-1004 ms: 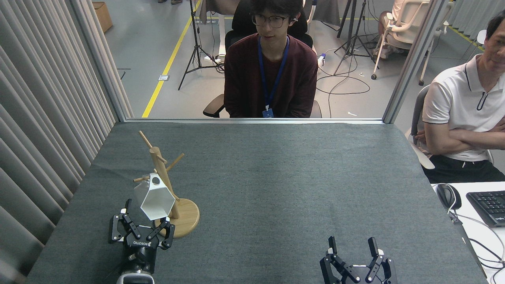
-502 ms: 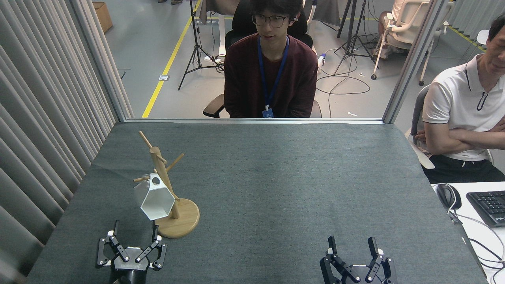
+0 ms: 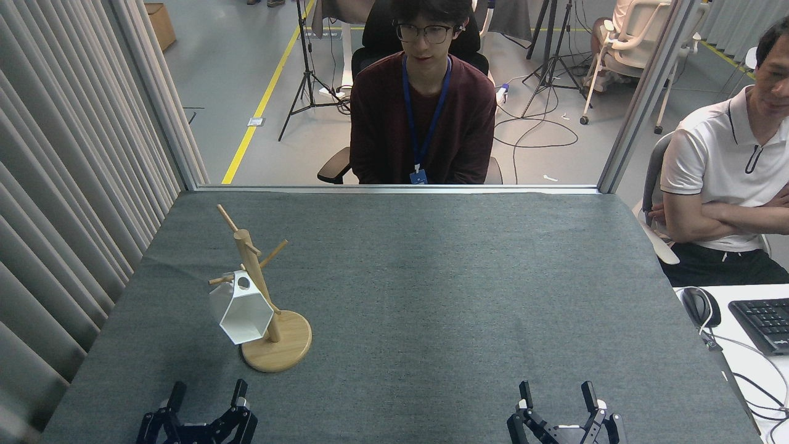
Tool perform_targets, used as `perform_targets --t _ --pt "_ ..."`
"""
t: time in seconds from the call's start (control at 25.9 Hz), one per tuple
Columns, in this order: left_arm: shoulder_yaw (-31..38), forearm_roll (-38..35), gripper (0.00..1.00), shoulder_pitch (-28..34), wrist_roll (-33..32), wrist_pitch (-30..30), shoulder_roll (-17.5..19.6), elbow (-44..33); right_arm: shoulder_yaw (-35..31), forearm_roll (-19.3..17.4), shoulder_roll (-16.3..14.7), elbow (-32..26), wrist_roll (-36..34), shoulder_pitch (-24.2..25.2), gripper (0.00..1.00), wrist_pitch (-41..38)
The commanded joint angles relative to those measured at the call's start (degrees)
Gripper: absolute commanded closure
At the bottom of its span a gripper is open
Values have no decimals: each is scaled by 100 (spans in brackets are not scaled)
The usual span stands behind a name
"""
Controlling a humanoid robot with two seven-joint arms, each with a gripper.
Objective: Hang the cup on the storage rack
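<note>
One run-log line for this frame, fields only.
cup: hanging on storage rack peg | left gripper: open, empty, low | right gripper: open, empty | task: looks done

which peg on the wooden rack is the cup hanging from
The short low peg pointing left on the light wooden mug tree holds the small white faceted cup; the other pegs are bare.

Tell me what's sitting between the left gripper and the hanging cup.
Nothing: in the head view only bare grey table cloth separates the left gripper from the cup on the storage rack.

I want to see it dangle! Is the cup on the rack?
Yes. The cup hangs tilted from a peg of the rack, with no gripper touching.
</note>
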Motion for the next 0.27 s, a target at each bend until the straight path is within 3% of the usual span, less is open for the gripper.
perform_targets --t 0.0,0.23 --pt "4 86 1 192 -29 -260 -1 -183 -22 7 -70 56 7 -4 2 -6" --pt "4 86 1 192 24 -322 -1 -192 -66 25 -131 74 7 -13 2 12"
